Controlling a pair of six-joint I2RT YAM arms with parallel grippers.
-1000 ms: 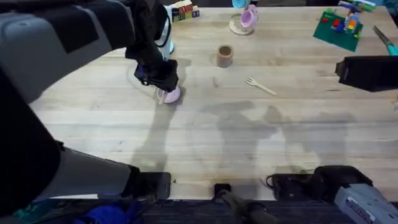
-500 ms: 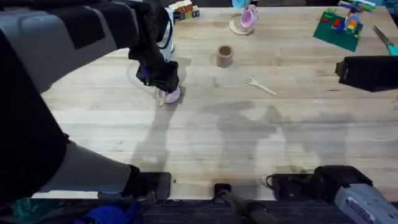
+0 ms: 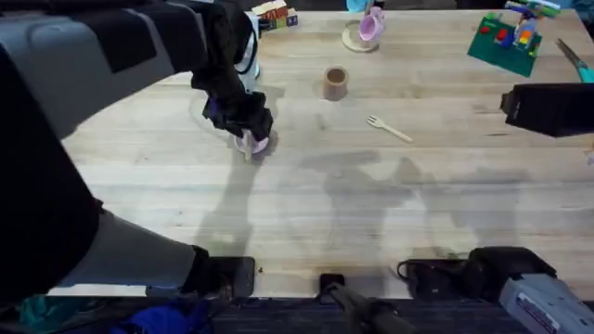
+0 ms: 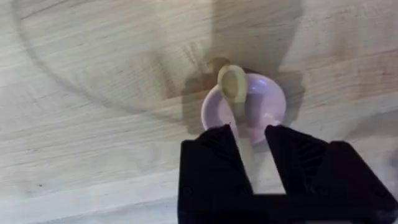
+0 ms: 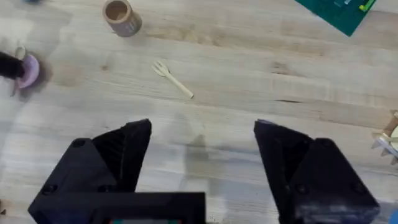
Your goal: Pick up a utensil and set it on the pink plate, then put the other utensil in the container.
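The utensil (image 4: 232, 83), a pale wooden spoon, lies across the pink plate (image 4: 268, 102) with its rounded end past the plate's rim. Its handle runs back between the fingers of my left gripper (image 4: 253, 140), which is open just above the plate and leaves a gap beside the handle. From overhead, that gripper (image 3: 243, 125) covers most of the pink plate (image 3: 260, 144). The other utensil (image 3: 388, 128), a wooden fork, lies flat on the table to the right. The tan container (image 3: 335, 83) stands upright behind it. My right gripper (image 5: 202, 143) hangs open and empty, well short of the fork (image 5: 173, 79).
A pink mug (image 3: 371, 26) on a coaster stands at the back centre. A green baseplate (image 3: 506, 39) with bricks sits at the back right, and small toy blocks (image 3: 274, 16) at the back left. Bare wooden table (image 3: 353, 213) spreads across the middle and front.
My left gripper has opened partway over the pink plate. The fork, the container and the right arm have not moved.
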